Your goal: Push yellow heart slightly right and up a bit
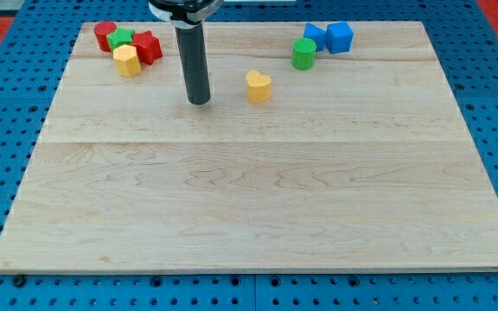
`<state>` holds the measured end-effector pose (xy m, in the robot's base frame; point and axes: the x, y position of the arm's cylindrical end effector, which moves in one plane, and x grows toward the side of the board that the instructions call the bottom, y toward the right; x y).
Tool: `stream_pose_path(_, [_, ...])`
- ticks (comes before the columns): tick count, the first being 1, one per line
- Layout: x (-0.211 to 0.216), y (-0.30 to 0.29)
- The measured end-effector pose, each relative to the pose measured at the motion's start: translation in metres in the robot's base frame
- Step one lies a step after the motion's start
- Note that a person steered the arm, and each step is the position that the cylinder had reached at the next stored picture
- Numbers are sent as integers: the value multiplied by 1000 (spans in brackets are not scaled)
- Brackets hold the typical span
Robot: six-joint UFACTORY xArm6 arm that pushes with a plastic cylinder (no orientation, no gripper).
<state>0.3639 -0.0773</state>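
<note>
The yellow heart lies on the wooden board, in the upper middle of the view. My tip rests on the board to the heart's left and slightly lower, with a clear gap of about a block's width or more between them. The dark rod rises from the tip to the view's top edge.
At the view's top left, a red block, a green block, a red block and a yellow hexagonal block cluster together. At the top right stand a green cylinder and two blue blocks.
</note>
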Motion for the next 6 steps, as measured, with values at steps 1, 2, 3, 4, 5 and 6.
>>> stream_pose_path(1, [-3, -7])
stream_pose_path(2, [-6, -14])
stream_pose_path(3, [-9, -20])
stream_pose_path(4, [-10, -25])
stream_pose_path(5, [-11, -28])
stream_pose_path(6, [2, 14])
